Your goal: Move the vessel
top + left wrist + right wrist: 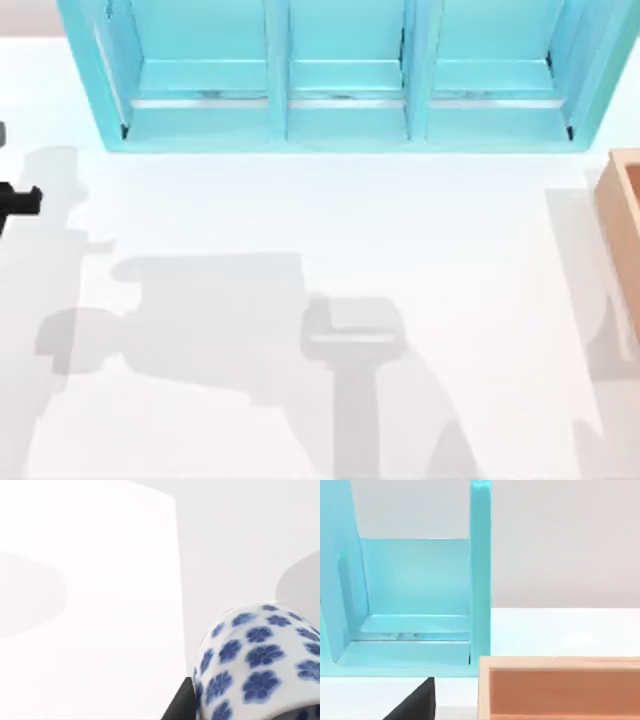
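Observation:
The vessel, a white cup with blue flowers, sits very close in the left wrist view, tilted and off the white table. One black finger of my left gripper presses against its side, and the gripper is shut on it. A black part of my left arm pokes in at the top view's left edge. A dark fingertip of my right gripper shows in the right wrist view, near a wooden box and the blue shelf.
A turquoise shelf unit with three open bays stands along the table's back. A wooden box sits at the right edge, with its rim close in the right wrist view. Arm shadows fall across the white table.

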Controlling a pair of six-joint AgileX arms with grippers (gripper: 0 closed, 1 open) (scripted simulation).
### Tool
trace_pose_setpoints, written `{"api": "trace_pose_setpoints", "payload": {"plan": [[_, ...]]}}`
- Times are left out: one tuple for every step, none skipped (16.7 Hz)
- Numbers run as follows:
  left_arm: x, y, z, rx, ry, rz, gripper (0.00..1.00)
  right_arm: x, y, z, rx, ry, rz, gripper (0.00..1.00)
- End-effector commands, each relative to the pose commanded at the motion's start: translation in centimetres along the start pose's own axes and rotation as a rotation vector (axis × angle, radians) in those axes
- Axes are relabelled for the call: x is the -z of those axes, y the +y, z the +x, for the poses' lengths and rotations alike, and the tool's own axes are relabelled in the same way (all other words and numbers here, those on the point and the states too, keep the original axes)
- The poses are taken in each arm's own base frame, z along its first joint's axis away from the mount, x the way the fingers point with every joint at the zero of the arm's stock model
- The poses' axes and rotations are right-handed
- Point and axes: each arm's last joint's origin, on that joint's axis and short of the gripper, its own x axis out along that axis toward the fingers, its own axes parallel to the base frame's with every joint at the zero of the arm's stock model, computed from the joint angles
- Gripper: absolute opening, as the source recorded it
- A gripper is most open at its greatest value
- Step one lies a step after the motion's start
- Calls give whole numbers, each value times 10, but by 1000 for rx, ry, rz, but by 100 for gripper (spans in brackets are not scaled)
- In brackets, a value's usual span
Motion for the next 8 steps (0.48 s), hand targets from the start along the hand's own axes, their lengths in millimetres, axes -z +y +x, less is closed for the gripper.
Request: {"api": "trace_pose_setpoints", "payload": {"plan": [[0,0,0,0,0,0,0,0,0,0,0,0,0,100],[0,0,0,0,0,0,0,0,0,0,0,0,0,100],[-1,-1,1,-2,0,4,0,0,0,0,0,0,0,100],[-1,-1,2,-2,2,6,0,0,0,0,0,0,0,100],[-1,-2,6,-1,5,8,0,0,0,0,0,0,0,100],[-1,-1,13,0,7,8,0,0,0,0,0,0,0,100],[-2,-1,21,0,4,5,0,0,0,0,0,0,0,100],[-2,0,30,-1,-3,3,0,0,0,0,0,0,0,100]]}}
